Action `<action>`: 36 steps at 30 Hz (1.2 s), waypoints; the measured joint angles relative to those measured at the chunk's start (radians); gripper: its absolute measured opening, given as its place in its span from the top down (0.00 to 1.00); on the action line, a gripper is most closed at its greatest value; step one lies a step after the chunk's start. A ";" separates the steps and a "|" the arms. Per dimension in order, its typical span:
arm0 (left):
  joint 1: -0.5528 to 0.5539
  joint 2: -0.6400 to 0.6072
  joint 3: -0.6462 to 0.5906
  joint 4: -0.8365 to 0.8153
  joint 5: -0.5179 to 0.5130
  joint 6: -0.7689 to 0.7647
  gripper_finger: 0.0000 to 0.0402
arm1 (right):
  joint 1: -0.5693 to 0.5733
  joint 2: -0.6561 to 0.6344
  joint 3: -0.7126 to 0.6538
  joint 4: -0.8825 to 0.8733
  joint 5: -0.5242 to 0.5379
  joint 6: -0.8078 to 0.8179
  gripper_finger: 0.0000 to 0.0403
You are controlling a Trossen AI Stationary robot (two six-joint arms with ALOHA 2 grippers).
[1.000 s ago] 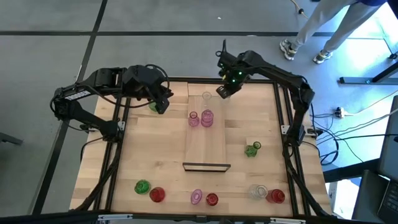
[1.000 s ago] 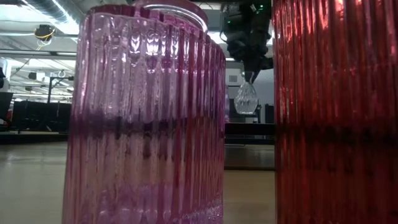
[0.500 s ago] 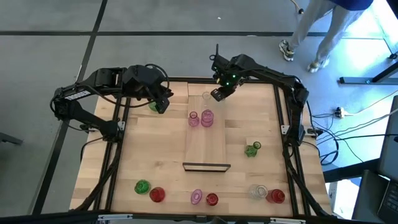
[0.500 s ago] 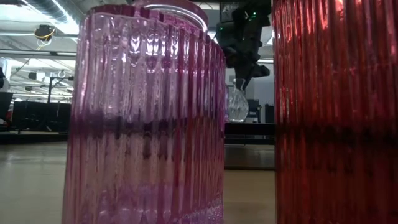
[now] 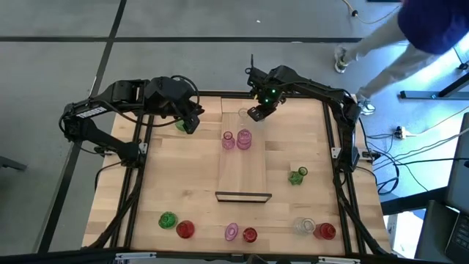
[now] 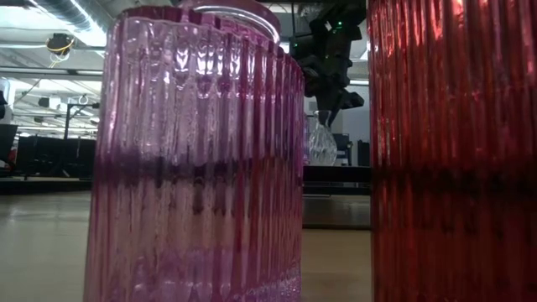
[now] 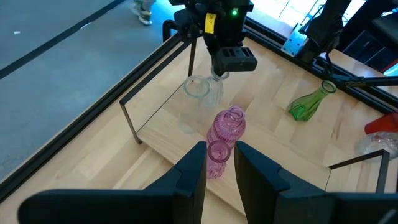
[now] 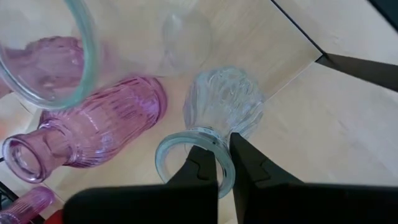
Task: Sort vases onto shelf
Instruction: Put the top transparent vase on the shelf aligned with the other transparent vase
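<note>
Vases [image 5: 236,139] on shelf [image 5: 242,172], tabletop [image 5: 176,183]

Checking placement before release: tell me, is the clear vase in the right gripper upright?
Upright. The right gripper pinches the clear vase by its rim, neck up, belly down, at the shelf's far end.
</note>
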 joint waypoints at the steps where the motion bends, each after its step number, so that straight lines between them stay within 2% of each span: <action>1: 0.000 0.000 0.000 0.000 0.000 0.000 0.81 | 0.000 0.000 0.000 0.003 0.001 0.000 1.00; 24: 0.000 0.000 0.000 -0.003 0.000 0.000 0.81 | 0.000 0.034 -0.002 0.004 -0.013 0.004 0.99; 36: 0.000 0.000 0.000 -0.008 0.000 -0.001 0.81 | 0.000 0.034 -0.002 0.047 0.016 0.026 0.99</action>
